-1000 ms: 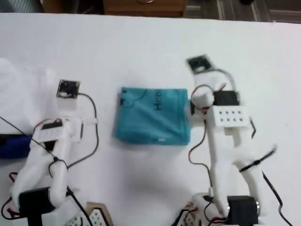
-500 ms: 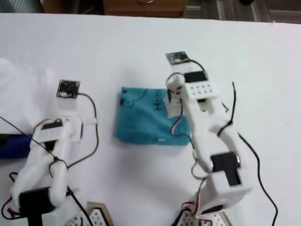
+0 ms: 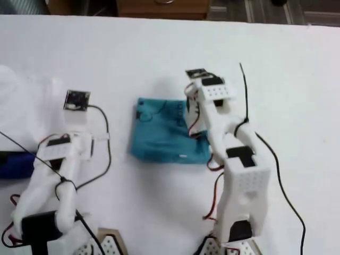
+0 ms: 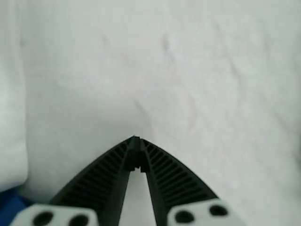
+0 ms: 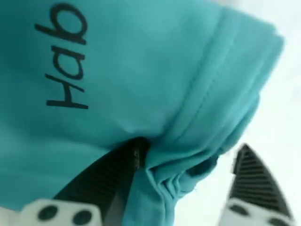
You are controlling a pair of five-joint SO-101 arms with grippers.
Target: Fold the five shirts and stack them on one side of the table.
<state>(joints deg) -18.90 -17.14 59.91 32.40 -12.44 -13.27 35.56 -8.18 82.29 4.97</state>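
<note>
Presently, one teal shirt (image 3: 159, 133) is lying folded into a compact rectangle near the middle of the white table (image 3: 159, 48), between the two arms; its top face is lying flat and smooth, carrying dark lettering towards the far right corner and a small pale label at the near edge. The right arm (image 3: 239, 175) is stretching over the shirt's right side. In the right wrist view, the right gripper (image 5: 188, 165) is standing parted at that edge of the shirt (image 5: 131, 70); one dark ribbed finger (image 5: 113, 169) is pressing against the cloth, the other is standing clear over the table, and the stacked, stitched hems are bunching into the gap between them. The left arm (image 3: 53, 159) is resting well apart on the left side of the table; the left gripper (image 4: 135, 143) is pointing at bare white cloth with its jaws closed, tips meeting, gripping nothing. A blue object (image 3: 13, 164) is lying at the table's left edge beside that arm.
</note>
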